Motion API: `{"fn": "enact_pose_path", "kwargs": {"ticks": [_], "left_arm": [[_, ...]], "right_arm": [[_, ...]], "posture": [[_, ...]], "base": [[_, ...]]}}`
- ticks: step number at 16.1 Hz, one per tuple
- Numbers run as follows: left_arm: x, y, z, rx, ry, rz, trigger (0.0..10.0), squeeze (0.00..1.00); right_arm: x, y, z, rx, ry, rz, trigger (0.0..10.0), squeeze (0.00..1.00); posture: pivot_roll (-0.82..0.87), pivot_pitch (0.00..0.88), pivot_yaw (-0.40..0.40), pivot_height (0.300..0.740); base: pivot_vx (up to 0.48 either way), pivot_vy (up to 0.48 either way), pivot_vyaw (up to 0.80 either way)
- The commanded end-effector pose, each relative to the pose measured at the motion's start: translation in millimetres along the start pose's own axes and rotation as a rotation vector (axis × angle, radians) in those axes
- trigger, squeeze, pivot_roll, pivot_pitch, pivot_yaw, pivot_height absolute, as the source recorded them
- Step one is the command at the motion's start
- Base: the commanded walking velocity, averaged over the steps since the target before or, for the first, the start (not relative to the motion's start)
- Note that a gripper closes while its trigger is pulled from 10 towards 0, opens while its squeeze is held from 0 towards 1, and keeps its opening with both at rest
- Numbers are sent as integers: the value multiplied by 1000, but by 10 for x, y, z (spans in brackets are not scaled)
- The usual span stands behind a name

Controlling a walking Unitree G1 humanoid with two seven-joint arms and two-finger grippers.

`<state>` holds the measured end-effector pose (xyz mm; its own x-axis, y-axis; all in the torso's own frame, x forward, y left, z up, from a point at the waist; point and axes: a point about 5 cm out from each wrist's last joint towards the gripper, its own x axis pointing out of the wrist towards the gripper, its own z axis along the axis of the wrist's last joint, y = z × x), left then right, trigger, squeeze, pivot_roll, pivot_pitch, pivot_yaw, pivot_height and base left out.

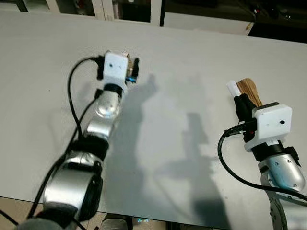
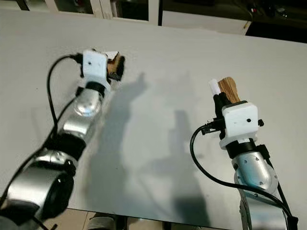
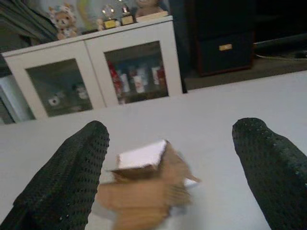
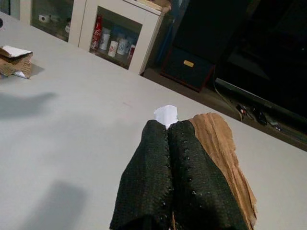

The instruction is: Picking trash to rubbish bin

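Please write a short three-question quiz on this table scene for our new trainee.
1. True or false: the right gripper is shut on a brown paper scrap.
2. How do the left gripper's fingers stand?
A. Open, either side of a crumpled brown-and-white cardboard piece
B. Shut on a can
C. Folded away under the table
3. What does the cardboard piece lie on?

Key: 1. True. 2. A. 3. The grey table.

Cardboard scrap (image 4: pixel 15 60) on white table (image 1: pixel 192 67)
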<state>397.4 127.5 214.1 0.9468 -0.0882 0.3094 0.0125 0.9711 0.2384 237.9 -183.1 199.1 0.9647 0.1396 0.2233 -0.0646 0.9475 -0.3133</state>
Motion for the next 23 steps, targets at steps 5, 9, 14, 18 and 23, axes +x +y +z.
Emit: {"fn": "enact_pose_path", "kwargs": {"ticks": [5, 9, 14, 18, 23], "left_arm": [[122, -58, 111, 0, -4, 6, 10000, 1000], [214, -223, 237, 23, -19, -54, 10000, 1000], [276, -286, 294, 23, 13, -37, 10000, 925], [270, -345, 232, -6, 82, -31, 10000, 0], [320, -248, 309, 2, 64, 47, 10000, 0]], "right_arm": [[-180, -40, 27, -5, 18, -14, 10000, 0], [-350, -89, 57, -15, 56, -45, 10000, 0], [-542, -98, 101, -15, 105, -52, 10000, 0], [-630, -83, 113, -12, 143, -44, 10000, 0], [-664, -108, 133, -21, 164, -39, 10000, 0]], "posture": [[7, 235, -34, 740], [-89, 282, -55, 740], [-147, 332, -89, 740], [-186, 347, -114, 740], [-187, 344, -128, 740]], "base": [[0, 0, 0], [0, 0, 0], [0, 0, 0], [0, 0, 0], [0, 0, 0]]}}
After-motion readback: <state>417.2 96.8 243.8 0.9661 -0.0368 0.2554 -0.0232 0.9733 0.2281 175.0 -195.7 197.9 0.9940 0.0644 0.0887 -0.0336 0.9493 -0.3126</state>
